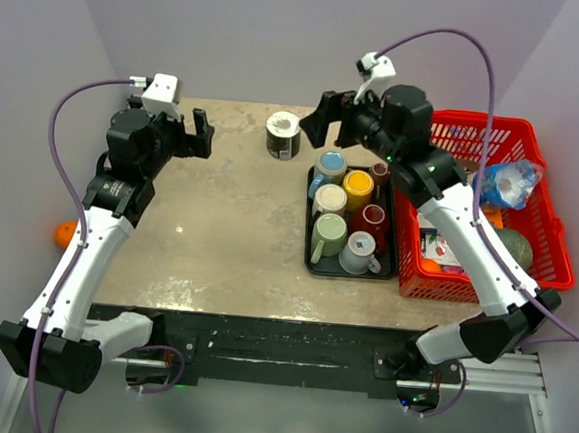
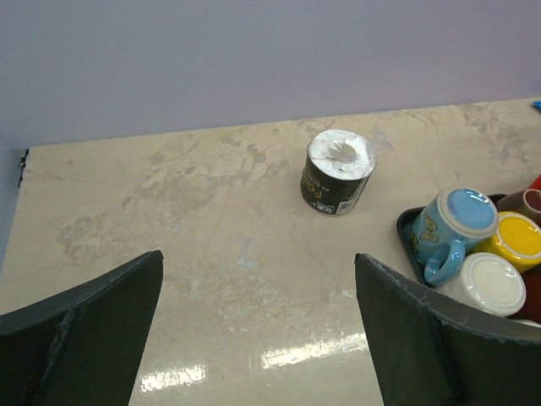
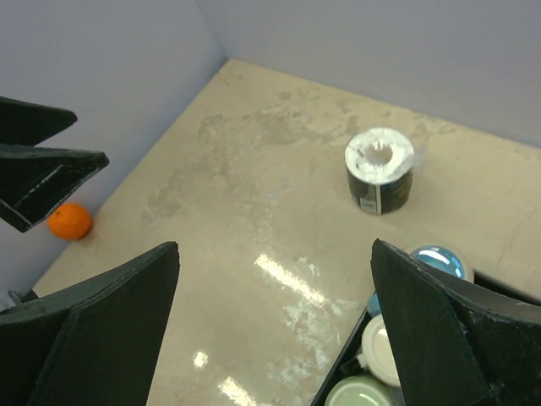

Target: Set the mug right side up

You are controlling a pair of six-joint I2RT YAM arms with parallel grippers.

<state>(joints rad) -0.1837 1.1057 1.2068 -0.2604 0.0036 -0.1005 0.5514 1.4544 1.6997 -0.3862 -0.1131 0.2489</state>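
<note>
Nothing begun yet: my left claw point(image 1: 198, 134) and right claw point(image 1: 322, 119) both hang wide open and empty above the counter point(image 1: 218, 231), and the blue mug point(image 1: 330, 167) sits plainly base-up among others in the black tray point(image 1: 308, 228) at its right. Next, I judge, the right claw must come down onto one mug's side. Only the top view shows the whole tray; the wrist views catch just its far corner.

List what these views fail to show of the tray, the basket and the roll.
- Top view: the right arm crosses the red basket, hiding part of its contents.
- Left wrist: the right edge cuts the tray short; only the blue mug shows nearly whole.
- Right wrist: its own finger and the bottom edge hide most of the tray.
- Label on the roll: too small to read anywhere.
</note>
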